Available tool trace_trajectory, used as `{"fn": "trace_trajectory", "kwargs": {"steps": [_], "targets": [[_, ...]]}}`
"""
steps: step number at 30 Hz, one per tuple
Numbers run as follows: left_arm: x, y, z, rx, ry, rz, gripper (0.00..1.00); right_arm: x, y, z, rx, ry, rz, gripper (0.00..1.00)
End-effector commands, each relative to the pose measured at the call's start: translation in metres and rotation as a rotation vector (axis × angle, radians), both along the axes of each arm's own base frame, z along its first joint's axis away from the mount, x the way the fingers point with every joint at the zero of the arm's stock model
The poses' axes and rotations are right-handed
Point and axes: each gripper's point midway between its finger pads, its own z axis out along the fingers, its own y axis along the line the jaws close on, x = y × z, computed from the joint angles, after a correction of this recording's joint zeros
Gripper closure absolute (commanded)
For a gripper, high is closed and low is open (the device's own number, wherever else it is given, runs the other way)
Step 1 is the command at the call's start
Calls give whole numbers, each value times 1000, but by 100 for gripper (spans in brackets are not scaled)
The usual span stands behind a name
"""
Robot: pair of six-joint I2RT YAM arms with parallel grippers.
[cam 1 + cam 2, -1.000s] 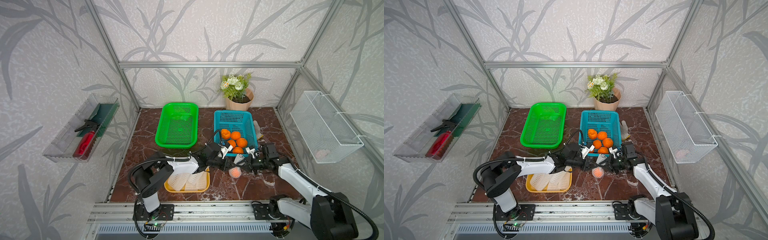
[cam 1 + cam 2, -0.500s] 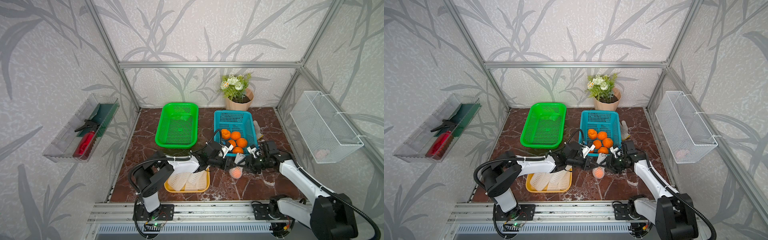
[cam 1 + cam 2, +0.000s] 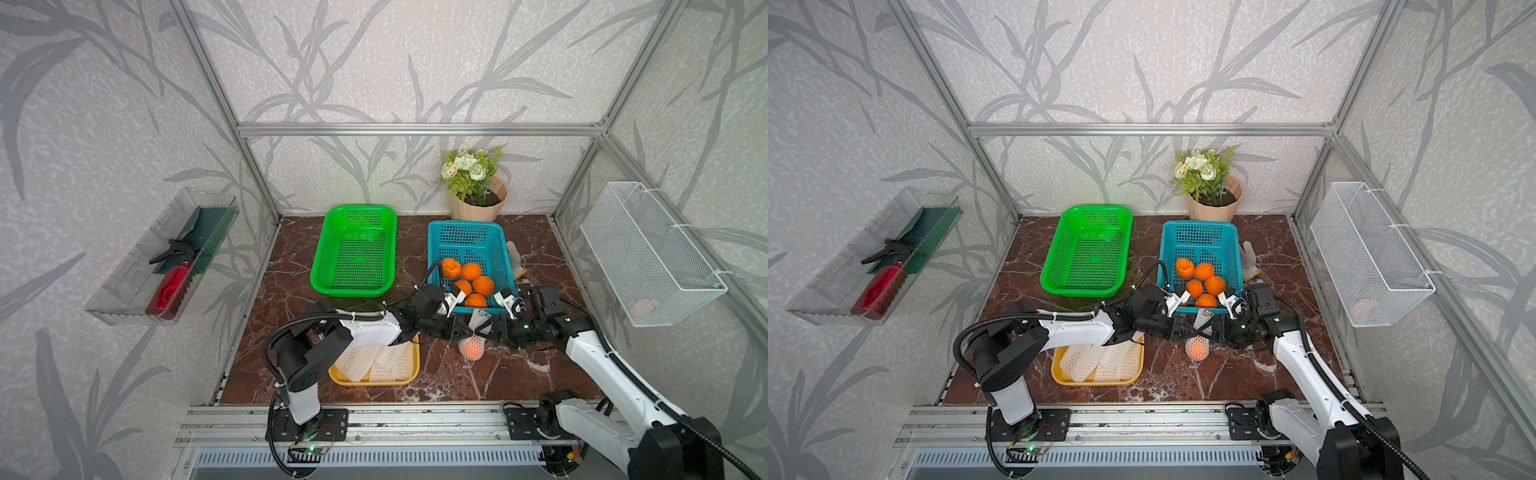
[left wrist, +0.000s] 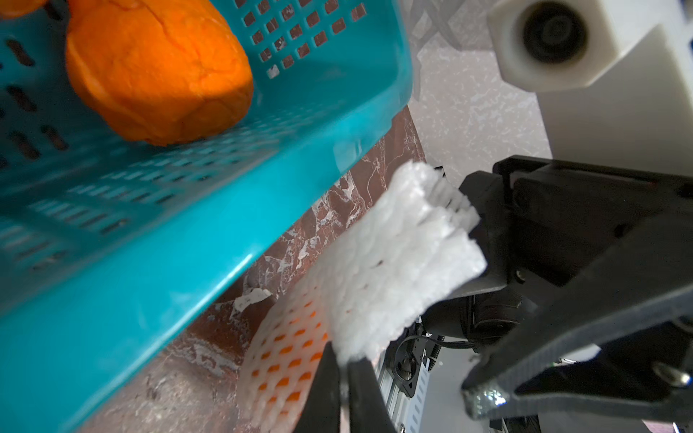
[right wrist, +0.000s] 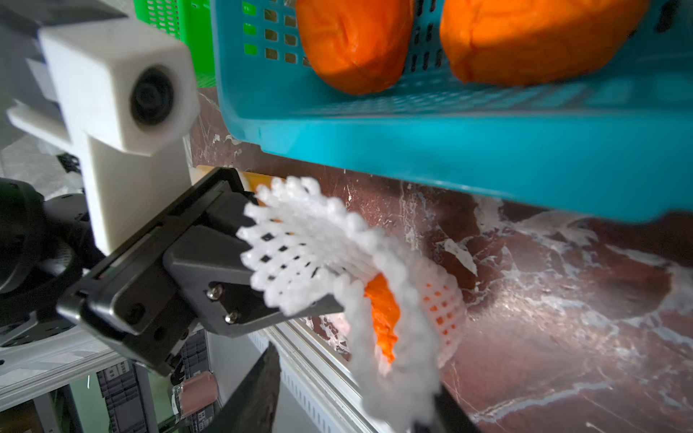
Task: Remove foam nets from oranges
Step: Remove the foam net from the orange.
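Note:
One orange [image 3: 472,351] [image 3: 1197,350] rests on the marble floor just in front of the blue basket, wholly inside a white foam net [image 3: 478,320] [image 4: 393,262] [image 5: 318,255]. My left gripper [image 4: 345,361] [image 3: 466,332] is shut on the net's upper edge. My right gripper [image 5: 352,401] [image 3: 487,332] faces it from the other side. It is open, with the net's loose rim between its spread fingers. Orange skin [image 5: 382,318] shows through the net's mouth. Several bare oranges [image 3: 469,278] lie in the blue basket [image 3: 465,226]. Several empty foam nets [image 3: 374,359] fill the yellow tray [image 3: 374,383].
A green basket [image 3: 353,253] stands left of the blue one, with a flower pot [image 3: 478,203] behind. A glove [image 3: 515,259] lies by the blue basket's right side. A white wire basket [image 3: 648,257] hangs on the right wall and a clear tray with a red bottle [image 3: 166,266] on the left wall.
My right gripper still has the net's rim between its open fingers. The left gripper stays shut on the net, and the orange has hardly moved.

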Motion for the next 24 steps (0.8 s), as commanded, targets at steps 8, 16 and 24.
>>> {"fn": "trace_trajectory", "kwargs": {"steps": [8, 16, 24], "targets": [[9, -10, 9, -16, 0, 16, 93, -16, 7, -29, -151, 19, 111, 49], [10, -12, 7, -17, 7, 15, 93, -2, 2, -38, -204, 3, 67, 55], [9, -14, 6, -16, 16, 9, 93, 8, 9, -44, -181, 14, 67, 67]]}}
